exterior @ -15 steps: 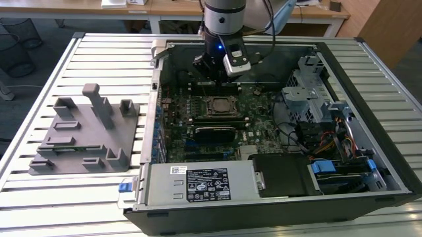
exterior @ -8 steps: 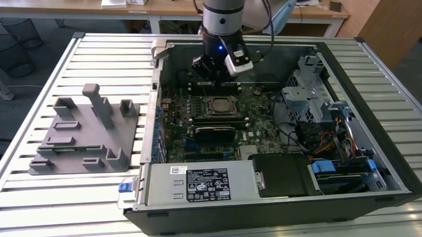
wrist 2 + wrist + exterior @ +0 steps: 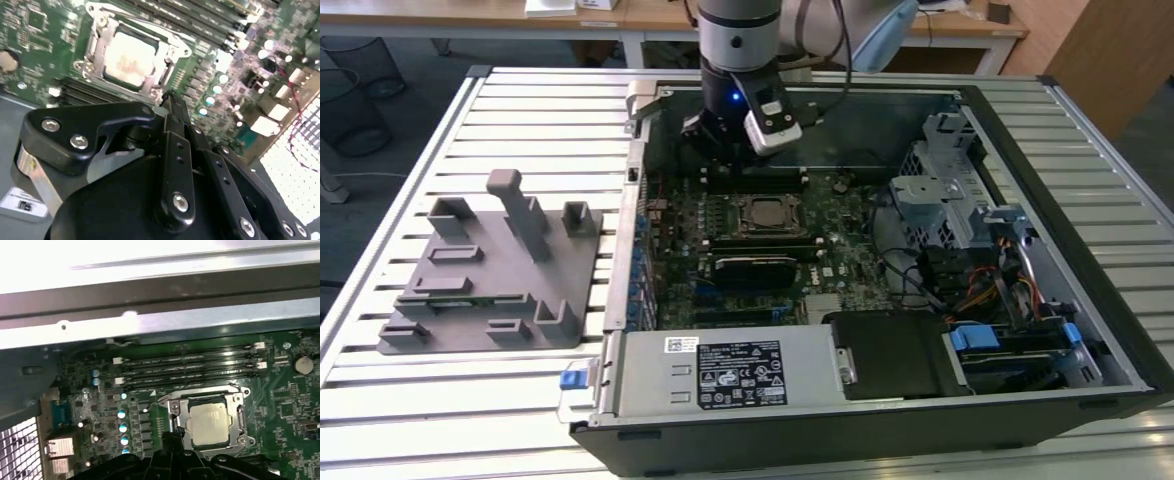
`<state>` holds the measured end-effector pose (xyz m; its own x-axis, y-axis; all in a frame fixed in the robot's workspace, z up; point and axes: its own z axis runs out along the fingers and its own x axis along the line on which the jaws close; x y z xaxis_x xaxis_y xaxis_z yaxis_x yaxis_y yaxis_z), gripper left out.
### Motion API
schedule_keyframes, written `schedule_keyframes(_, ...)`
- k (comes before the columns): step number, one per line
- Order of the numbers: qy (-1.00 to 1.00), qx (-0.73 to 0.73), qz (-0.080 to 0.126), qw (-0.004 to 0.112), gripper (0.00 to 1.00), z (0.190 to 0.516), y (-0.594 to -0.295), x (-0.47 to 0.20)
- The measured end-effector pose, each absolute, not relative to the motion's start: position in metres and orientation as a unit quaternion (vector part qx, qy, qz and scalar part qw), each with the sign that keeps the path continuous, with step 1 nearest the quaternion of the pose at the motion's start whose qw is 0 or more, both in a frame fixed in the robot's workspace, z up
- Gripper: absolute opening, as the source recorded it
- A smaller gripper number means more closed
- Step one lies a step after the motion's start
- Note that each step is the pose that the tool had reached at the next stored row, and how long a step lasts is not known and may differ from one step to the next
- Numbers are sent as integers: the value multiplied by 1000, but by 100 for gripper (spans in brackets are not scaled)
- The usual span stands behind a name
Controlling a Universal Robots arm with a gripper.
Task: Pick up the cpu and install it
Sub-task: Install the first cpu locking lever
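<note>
The cpu (image 3: 765, 213) is a silvery square chip lying flat in the metal-framed socket (image 3: 765, 196) on the green motherboard inside the open computer case. It shows as a pale square in both wrist views (image 3: 131, 57) (image 3: 210, 422). My gripper (image 3: 718, 160) hangs above the board just behind the socket in the exterior view, off to the exterior view's left of the chip. Its black fingers come together at a narrow tip (image 3: 167, 100) (image 3: 170, 437) with nothing between them. The tip is apart from the cpu, a little above the board.
Black memory slots (image 3: 190, 367) run beside the socket. A grey power supply (image 3: 720, 372) fills the case front, with a drive cage (image 3: 934, 200) and cables (image 3: 987, 290) at the exterior view's right. A grey parts fixture (image 3: 480, 270) stands on the slatted table outside the case.
</note>
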<state>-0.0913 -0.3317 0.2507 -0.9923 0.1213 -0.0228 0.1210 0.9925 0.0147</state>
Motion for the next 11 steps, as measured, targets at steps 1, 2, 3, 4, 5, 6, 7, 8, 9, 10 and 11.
schedule_keyframes(1, 999, 53, 7, 12, 11, 251, -332, -91)
schedule_keyframes(2, 999, 44, 7, 12, 11, 251, -332, -91)
schedule_keyframes(3, 999, 37, 7, 12, 11, 250, -332, -92)
schedule_keyframes(4, 999, 35, 7, 12, 11, 250, -332, -94)
schedule_keyframes(5, 999, 34, 7, 12, 11, 251, -332, -96)
schedule_keyframes(6, 999, 34, 7, 12, 11, 251, -332, -100)
schedule_keyframes(7, 999, 33, 7, 12, 11, 251, -332, -102)
schedule_keyframes(8, 999, 33, 7, 12, 11, 250, -332, -104)
schedule_keyframes(9, 999, 33, 7, 12, 11, 250, -332, -106)
schedule_keyframes(10, 999, 33, 7, 12, 11, 250, -332, -108)
schedule_keyframes(11, 999, 33, 7, 12, 11, 250, -331, -110)
